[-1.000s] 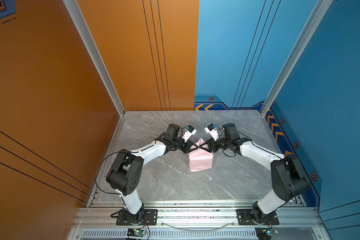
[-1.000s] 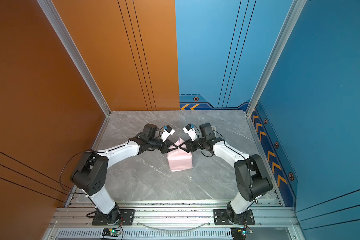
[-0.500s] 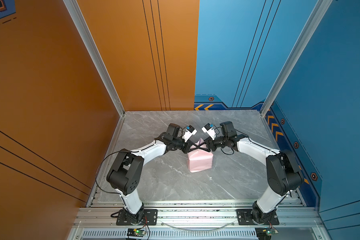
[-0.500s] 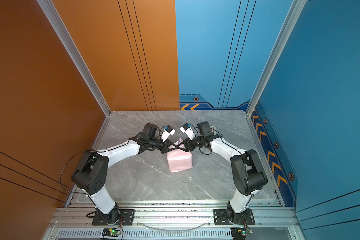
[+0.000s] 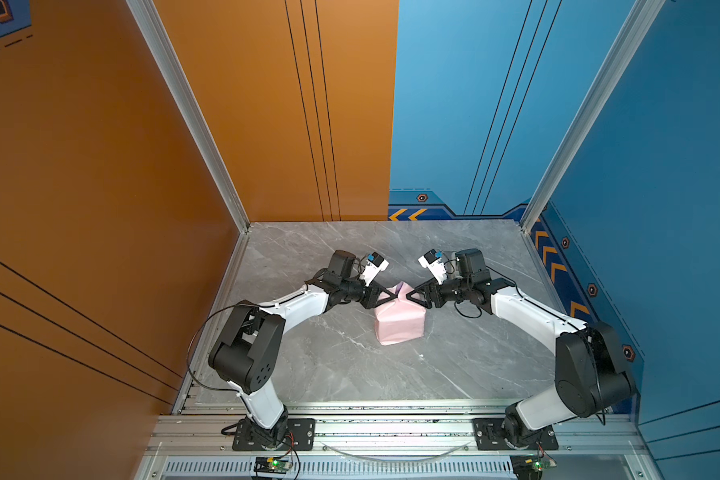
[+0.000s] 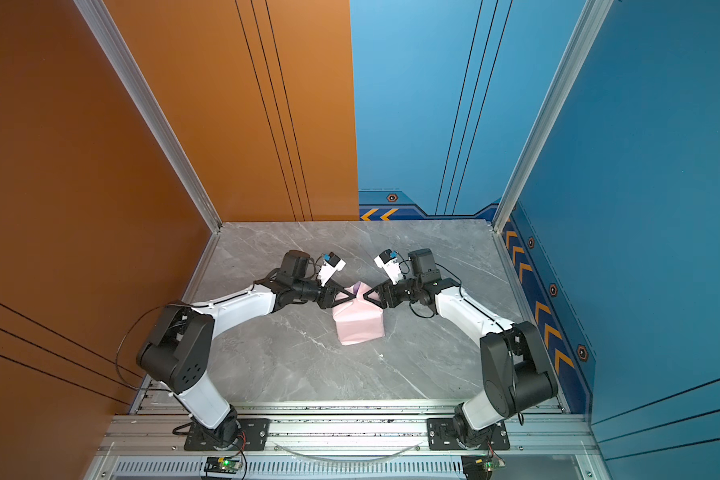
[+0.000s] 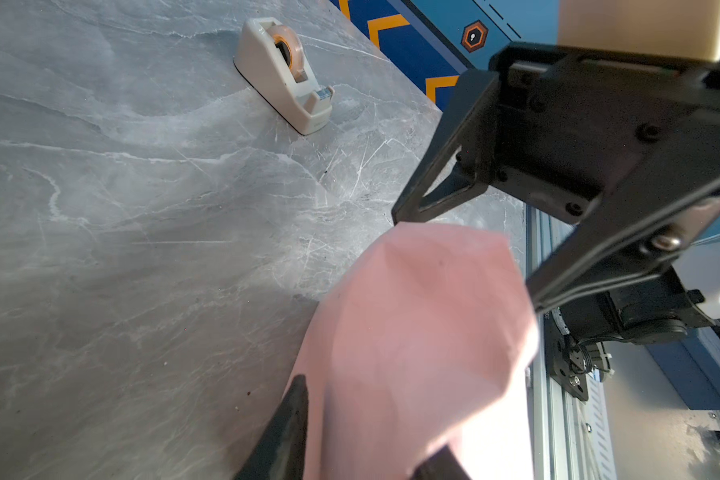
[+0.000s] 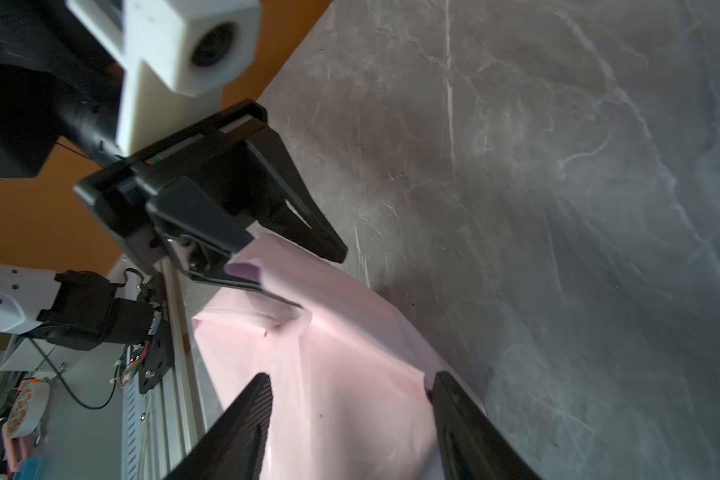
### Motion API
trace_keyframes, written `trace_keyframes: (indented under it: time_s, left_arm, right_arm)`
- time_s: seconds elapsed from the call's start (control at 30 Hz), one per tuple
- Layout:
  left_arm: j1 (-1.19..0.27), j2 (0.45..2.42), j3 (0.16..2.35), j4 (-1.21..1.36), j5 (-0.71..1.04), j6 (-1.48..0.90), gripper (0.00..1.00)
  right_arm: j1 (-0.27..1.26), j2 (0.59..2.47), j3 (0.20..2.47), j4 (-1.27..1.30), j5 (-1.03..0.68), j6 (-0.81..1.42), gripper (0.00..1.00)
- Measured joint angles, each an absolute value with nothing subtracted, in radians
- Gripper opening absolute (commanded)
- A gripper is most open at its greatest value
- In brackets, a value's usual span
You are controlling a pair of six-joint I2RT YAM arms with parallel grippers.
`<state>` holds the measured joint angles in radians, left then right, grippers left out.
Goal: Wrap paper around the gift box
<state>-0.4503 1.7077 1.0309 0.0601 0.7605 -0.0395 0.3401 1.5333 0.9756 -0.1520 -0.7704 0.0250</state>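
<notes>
The paper lies pale pink side out as a blocky bundle mid-table. The gift box is hidden under it. At the bundle's far end a flap stands up, showing a lilac patch. My left gripper reaches that end from the left. Its jaws are apart, with the loose pink fold between them. My right gripper faces it from the right, open wide and straddling the same raised fold. The two grippers' tips nearly meet over the bundle's far end.
A beige tape dispenser stands on the grey marble table, beyond the bundle in the left wrist view. Orange and blue walls close the table on three sides. An aluminium rail with both arm bases runs along the front.
My right gripper has shifted a little right, away from the left gripper over the bundle's far end. The left jaws have spread wider. The bundle has stayed in place.
</notes>
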Motion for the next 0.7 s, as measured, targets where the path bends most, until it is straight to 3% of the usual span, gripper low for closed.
trace_keyframes:
  time_s: [0.17,0.5,0.7]
  left_arm:
    - [-0.446,1.703,1.017,0.075,0.76,-0.058,0.42]
    - [-0.436,1.606,0.921,0.101,0.729,-0.128,0.58]
    - [-0.412,1.514,0.841,0.125,0.681,-0.148,0.57]
  right_arm:
    - [0.366,1.533,0.954,-0.192,-0.666,0.027,0.63]
    - [0.38,1.524,0.952,-0.191,-0.628,0.023,0.63]
    - [0.381,1.522,0.952,-0.191,-0.623,0.023,0.63]
